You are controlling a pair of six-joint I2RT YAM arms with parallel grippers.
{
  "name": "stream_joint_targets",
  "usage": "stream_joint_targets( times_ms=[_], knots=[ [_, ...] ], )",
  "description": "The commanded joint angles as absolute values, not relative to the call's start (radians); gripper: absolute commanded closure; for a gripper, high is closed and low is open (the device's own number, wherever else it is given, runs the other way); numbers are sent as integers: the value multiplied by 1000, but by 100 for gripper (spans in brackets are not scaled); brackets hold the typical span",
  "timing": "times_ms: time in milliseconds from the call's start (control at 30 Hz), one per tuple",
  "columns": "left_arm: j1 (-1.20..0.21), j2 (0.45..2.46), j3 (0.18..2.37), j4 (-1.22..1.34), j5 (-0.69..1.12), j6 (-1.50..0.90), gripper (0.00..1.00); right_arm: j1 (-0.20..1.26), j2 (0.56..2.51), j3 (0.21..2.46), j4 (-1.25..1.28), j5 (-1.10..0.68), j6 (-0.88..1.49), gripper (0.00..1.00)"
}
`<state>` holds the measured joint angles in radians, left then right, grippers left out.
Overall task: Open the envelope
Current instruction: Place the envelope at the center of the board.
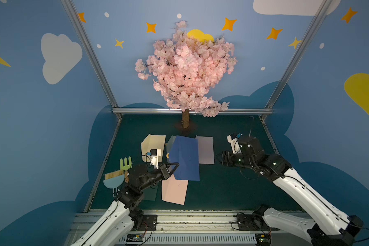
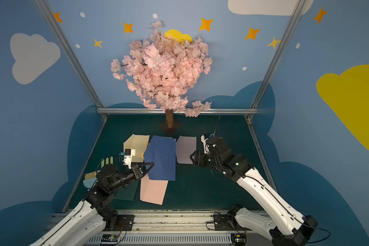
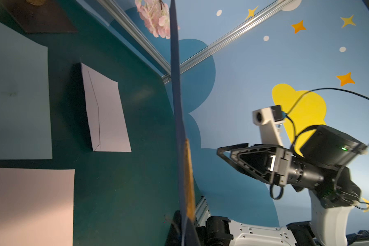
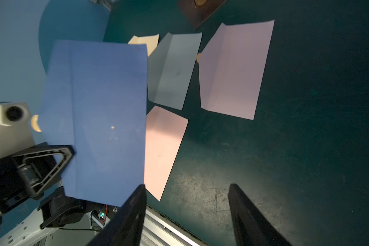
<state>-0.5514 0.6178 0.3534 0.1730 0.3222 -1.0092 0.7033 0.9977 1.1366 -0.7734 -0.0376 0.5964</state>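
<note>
The left gripper [image 1: 176,164] clamps the blue envelope [image 1: 185,157], raised above the pink envelope [image 1: 175,191]. The right gripper [image 4: 188,185] stands released, empty, near the lavender envelope [image 1: 205,150]. Green mat [image 1: 232,191], blue walls [image 1: 41,127].

Dark green table [image 1: 222,187] — cream envelope [image 1: 152,141], lavender envelope [image 1: 205,149], pink envelope [image 1: 174,191], tree base [image 1: 178,127] at back

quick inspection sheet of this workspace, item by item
surface: dark green mat, scuffed near the front edge
job's things: blue envelope lifted off the mat, held by one edge
clutter: cream envelope, lilac envelope, pink envelope, grey envelope lying flat; toy brush, dustpan, green fork at the left side
grippers: left gripper shut on the blue envelope; right gripper open, empty, apart from it
cables: black cable looping off the right wrist camera
surroundings: pink blossom tree at the back, painted blue walls, metal frame
</note>
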Motion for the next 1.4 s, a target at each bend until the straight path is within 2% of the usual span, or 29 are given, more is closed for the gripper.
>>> stream_joint_targets(
  times_ms=[0,200,367,533,867,1133,1367],
  knots=[
    [-636,656,336,197,162,-1019,97,713,979,1131,-826,41,589,37],
    [-822,816,281,390,3,-1077,97,724,986,1116,-810,21,598,36],
    [-916,960,264,524,-93,-1121,97,725,986,1101,-793,6,605,36],
    [-994,1066,298,546,-189,-1145,97,727,983,1089,-786,0,609,36],
    [-1027,1261,317,618,-225,-1286,97,727,986,1079,-771,-11,611,36],
    [-1113,1445,343,713,-235,-1378,97,727,983,1069,-770,-13,611,36],
    [-1118,1435,321,654,-243,-1432,97,725,972,1066,-775,-8,607,36]
  ],
)
